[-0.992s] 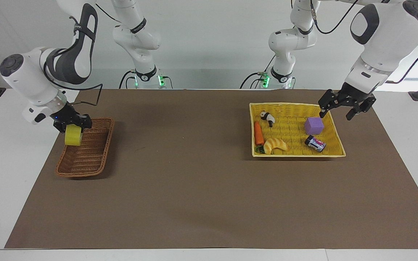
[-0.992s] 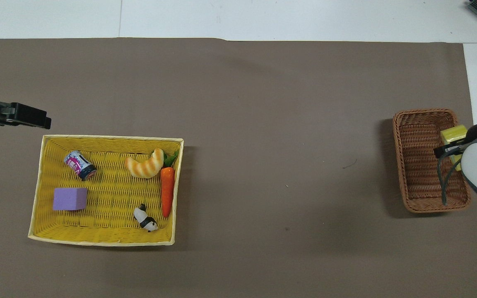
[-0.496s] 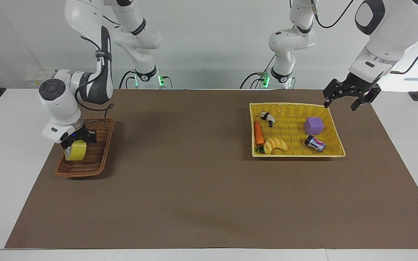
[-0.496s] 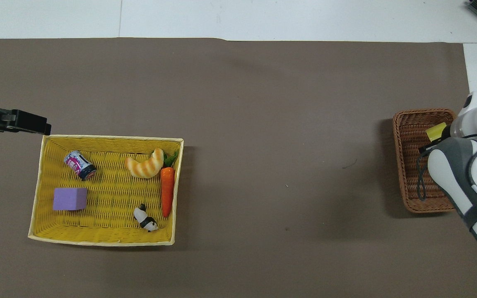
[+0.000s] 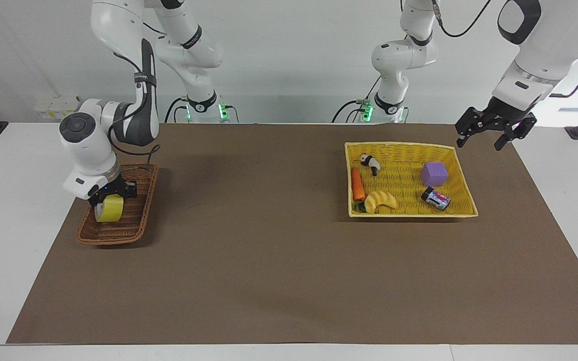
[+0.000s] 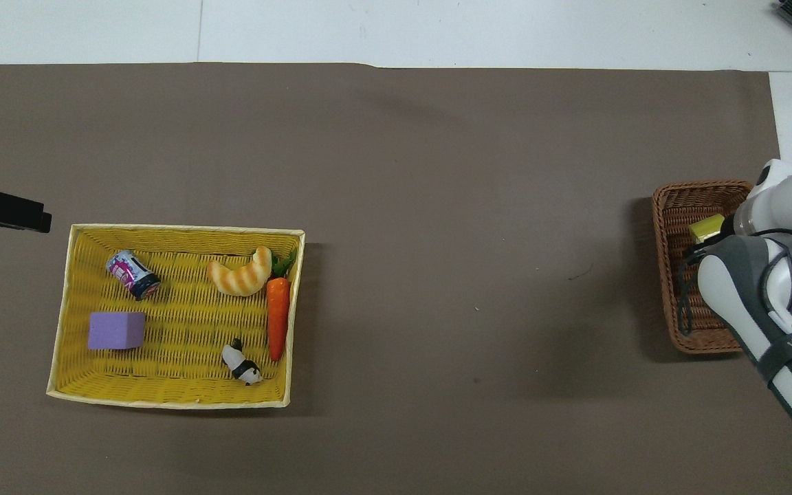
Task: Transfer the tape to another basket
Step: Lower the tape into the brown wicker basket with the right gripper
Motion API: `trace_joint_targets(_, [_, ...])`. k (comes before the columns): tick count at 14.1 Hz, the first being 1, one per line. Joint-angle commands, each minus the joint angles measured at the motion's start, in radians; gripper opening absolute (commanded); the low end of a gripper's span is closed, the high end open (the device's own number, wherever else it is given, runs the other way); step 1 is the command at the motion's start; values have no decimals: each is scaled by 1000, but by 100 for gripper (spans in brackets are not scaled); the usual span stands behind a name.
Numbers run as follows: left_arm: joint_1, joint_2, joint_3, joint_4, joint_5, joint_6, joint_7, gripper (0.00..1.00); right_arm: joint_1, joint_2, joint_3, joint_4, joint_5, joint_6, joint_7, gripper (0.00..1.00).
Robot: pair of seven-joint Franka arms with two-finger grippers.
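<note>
Progress: the carry looks done and the tape (image 5: 109, 209) is inside the basket (image 5: 141, 228); what seems left is the release and pulling the arm clear.
Left gripper (image 5: 478, 146): raised over the table (image 5: 269, 250) just off the corner of the yellow tray (image 5: 462, 170) at the left arm's end. Its jaws stand wide apart and it holds nothing. This arm is drawing back.
Right gripper (image 5: 110, 196): lowered into the basket, directly on top of the tape and in contact with it. Whether it is gripping the roll or has let go cannot be told.
Tape: stands on edge within the basket's walls, about midway along its length, low enough that it probably rests on or close to the woven floor.
Basket: sits on the table at the right arm's end, well apart from the yellow tray.
Yellow tray: the other toys lie in it and there is no tape there.
</note>
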Motion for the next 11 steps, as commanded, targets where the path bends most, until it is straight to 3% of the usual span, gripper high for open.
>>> trace_joint_targets(1, [8, -24, -6, -5, 21, -27, 13, 100, -2, -26, 7, -24, 34, 11, 20, 100])
trace_joint_targets(6, [9, -27, -4, -9, 21, -30, 11, 100, 4, -52, 8, 16, 198, -50, 22, 100])
trace_joint_targets(11, [9, -27, -4, -11, 21, -29, 11, 100, 47, -81, 8, 100, 212, -98, 181, 100])
